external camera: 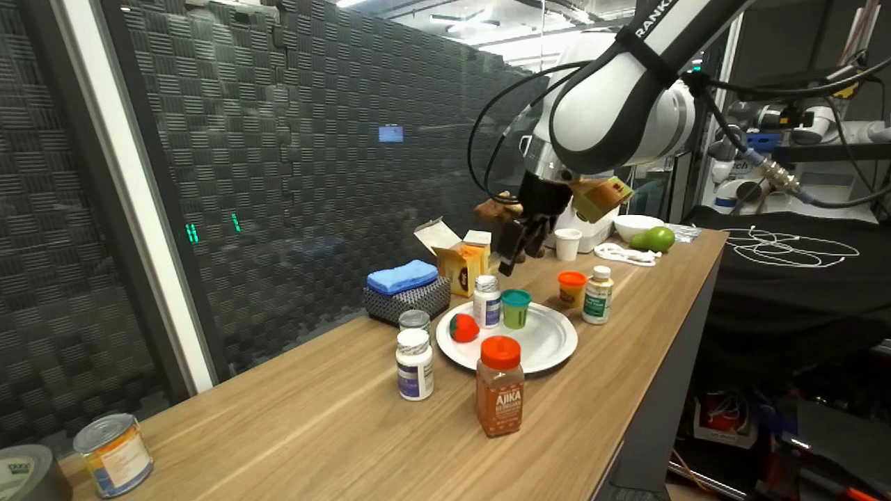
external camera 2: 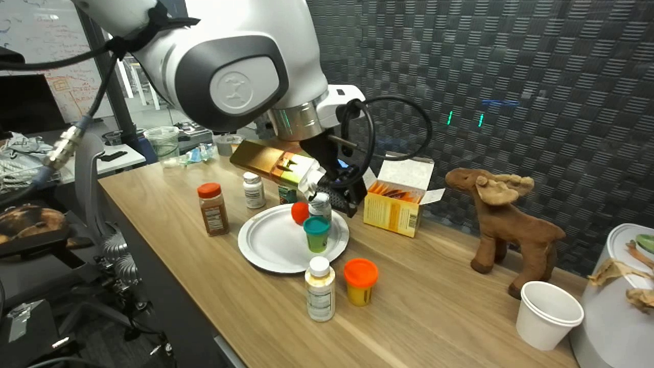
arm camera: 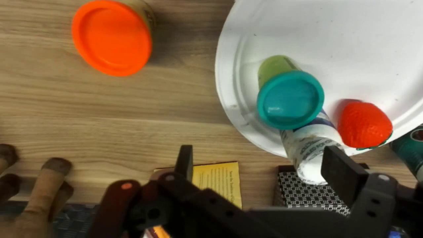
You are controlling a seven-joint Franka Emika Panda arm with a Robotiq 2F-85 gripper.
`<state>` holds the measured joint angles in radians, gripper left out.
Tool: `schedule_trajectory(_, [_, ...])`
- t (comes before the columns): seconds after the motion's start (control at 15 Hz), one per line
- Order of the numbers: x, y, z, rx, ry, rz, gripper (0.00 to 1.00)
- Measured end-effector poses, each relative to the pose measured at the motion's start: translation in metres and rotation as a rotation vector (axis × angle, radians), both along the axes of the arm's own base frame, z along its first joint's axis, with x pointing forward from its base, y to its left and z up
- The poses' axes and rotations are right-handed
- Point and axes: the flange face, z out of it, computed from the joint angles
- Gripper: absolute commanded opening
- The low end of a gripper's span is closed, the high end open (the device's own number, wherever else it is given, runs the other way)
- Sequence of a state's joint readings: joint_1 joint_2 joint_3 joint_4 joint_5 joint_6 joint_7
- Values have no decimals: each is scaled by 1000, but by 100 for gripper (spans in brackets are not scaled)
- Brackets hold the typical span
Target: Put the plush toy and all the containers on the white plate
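My gripper [arm camera: 259, 159] is open and empty above the plate's rear edge, its fingers apart. The white plate [external camera 2: 273, 250] bears a white pill bottle [external camera: 486, 309], a teal-lidded green tub [arm camera: 290, 99] and a red strawberry-like piece [arm camera: 365, 124]. In the wrist view one finger partly covers that bottle's cap. Off the plate stand an orange-lidded tub [external camera 2: 359, 282], a white-capped bottle [external camera 2: 320, 294], another white pill bottle [external camera: 415, 367], a red-lidded brown jar [external camera: 500, 390] and a small can [external camera: 414, 319]. The brown plush toy [external camera 2: 511, 225] stands upright by the wall, partly hidden behind the gripper in an exterior view.
Behind the plate are an open yellow box [external camera 2: 393, 212] and a patterned black box [external camera: 407, 299] topped by a blue sponge [external camera: 402, 276]. White paper cups [external camera 2: 547, 317] stand near the plush toy. Another can [external camera: 113, 456] and a tape roll [external camera: 31, 473] sit at the table's far end.
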<state>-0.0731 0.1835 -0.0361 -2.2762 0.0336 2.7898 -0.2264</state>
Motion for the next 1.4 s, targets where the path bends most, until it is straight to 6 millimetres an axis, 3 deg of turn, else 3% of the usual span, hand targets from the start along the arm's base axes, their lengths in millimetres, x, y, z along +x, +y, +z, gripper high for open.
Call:
schedule_trajectory(0.2, [-7, -24, 14, -29, -16, -20, 100])
schedule_trajectory(0.47, [-15, -50, 3, -37, 55, -46, 100])
schedule_trajectory(0.8, [-13, -61, -18, -33, 184, -38, 100])
schedule_trajectory(1.4, [9, -81, -29, -59, 212, -45, 100])
